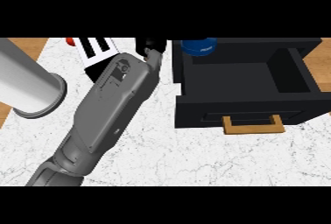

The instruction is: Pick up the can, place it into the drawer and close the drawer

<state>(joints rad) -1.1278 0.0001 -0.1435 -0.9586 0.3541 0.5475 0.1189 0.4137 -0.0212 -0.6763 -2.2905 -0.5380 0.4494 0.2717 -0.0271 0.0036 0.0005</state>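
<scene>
Beside open drawer [194,109]: forearm [110,105] stretched fwd, robot hand [153,48] nr can [198,46].

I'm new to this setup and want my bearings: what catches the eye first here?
A big grey forearm slants across the white counter's middle, its black hand at the top edge. To its right gapes an open black drawer with a wooden handle, a blue can at its far left corner.
</scene>
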